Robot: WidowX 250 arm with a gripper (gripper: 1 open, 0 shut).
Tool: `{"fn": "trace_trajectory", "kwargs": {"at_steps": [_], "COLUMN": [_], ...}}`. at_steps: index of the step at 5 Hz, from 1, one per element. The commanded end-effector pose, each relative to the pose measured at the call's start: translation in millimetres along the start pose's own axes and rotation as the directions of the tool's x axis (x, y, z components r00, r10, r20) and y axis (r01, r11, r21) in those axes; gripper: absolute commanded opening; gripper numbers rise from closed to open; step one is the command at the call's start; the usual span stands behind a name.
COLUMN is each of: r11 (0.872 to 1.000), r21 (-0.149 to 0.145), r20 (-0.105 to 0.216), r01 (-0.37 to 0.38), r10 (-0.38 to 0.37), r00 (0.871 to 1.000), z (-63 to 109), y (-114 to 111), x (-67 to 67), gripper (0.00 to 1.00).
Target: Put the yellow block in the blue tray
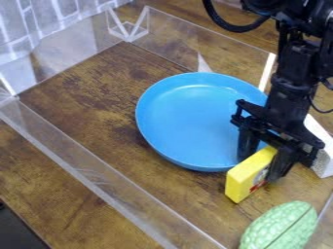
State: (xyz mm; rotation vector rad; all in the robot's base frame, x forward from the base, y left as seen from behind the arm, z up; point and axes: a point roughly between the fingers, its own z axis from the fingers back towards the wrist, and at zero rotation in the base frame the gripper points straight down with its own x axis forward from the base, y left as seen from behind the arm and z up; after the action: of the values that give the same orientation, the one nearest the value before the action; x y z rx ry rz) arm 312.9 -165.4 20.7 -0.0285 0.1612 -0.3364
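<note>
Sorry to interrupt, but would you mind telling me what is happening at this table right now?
A single robot arm has its gripper pointing straight down, closed on one end of the yellow block. The block sits just outside the rim of the blue tray, so it is not in the tray yet. A green ribbed object lies nearby on the wooden table.

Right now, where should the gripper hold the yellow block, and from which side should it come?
Grip the upper end of the yellow block across its narrow faces, coming from straight above. It is a long bar lying beside the blue tray, and the gripper already straddles that end, pointing down.
</note>
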Motion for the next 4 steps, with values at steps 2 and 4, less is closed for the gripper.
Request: {"fn": "trace_trajectory", "kwargs": {"at_steps": [2,4], "r11": [1.000,1.000], "r21": [-0.016,-0.029], "r20": [0.041,0.068], "r01": [-0.006,0.000], "r10": [0.007,0.002], "r00": [0.999,0.998], "z": [13.9,21.2], "y": [12.9,15.7], "x": [1.4,3.9], "gripper": [0.00,0.00]}}
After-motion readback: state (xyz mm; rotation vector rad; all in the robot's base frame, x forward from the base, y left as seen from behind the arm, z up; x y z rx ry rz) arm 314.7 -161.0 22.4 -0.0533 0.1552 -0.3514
